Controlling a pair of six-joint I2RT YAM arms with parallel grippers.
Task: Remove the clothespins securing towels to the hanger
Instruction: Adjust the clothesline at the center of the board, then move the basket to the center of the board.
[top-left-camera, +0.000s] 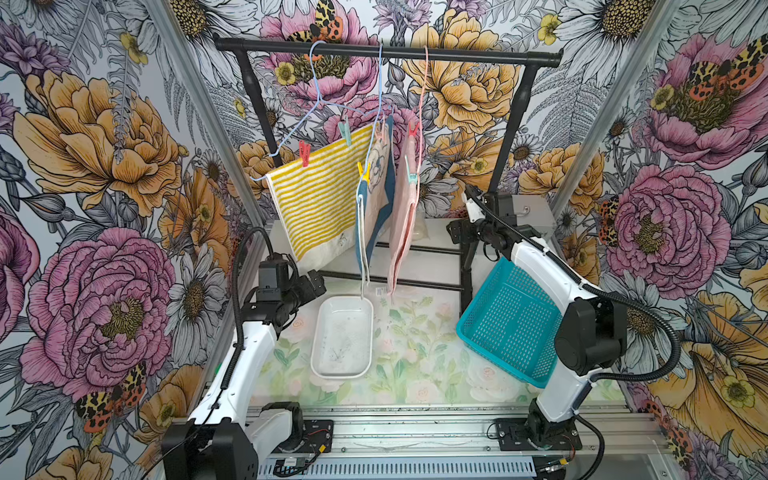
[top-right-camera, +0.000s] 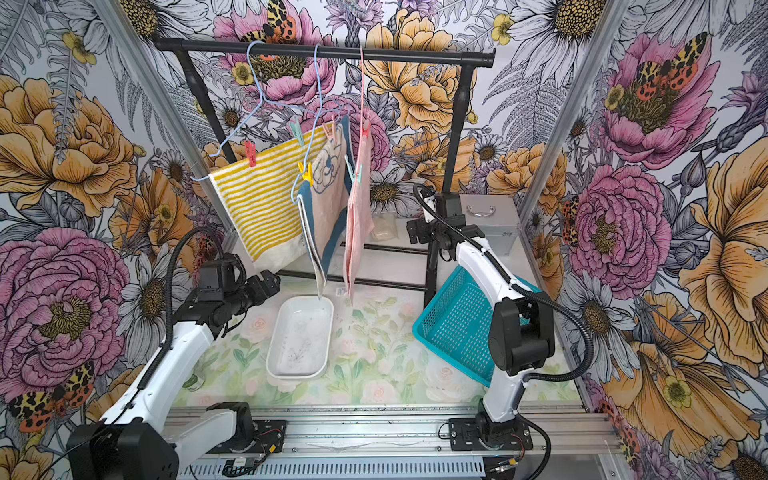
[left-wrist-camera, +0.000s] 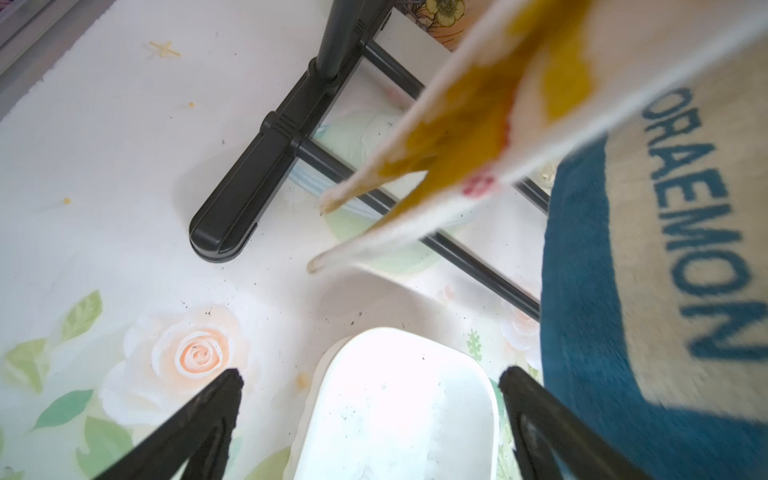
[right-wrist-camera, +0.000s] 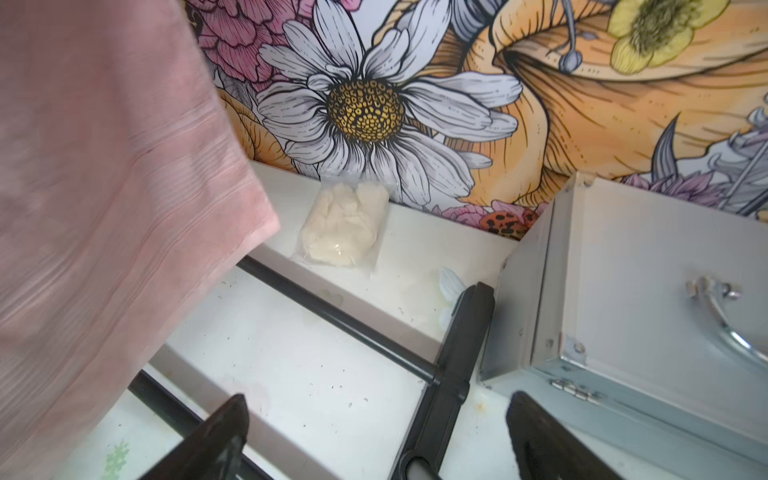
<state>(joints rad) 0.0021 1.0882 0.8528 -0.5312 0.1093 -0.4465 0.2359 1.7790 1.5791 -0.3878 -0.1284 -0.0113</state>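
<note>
Clothespins (top-left-camera: 304, 153) all clipped on hung towels (top-left-camera: 316, 208). We take the mint one (top-left-camera: 411, 172) on the pink towel (top-left-camera: 403, 224), near upright, above and near the right gripper (right-wrist-camera: 376, 411). It and the left gripper (left-wrist-camera: 372, 376) gape wide, empty.

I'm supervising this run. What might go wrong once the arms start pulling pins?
The hangers only hook over the rack bar, so tugging the red clothespin on the striped towel may swing or unhook its hanger. The towels hang close together; reaching for the yellow clothespin could snag a neighbour.
</note>
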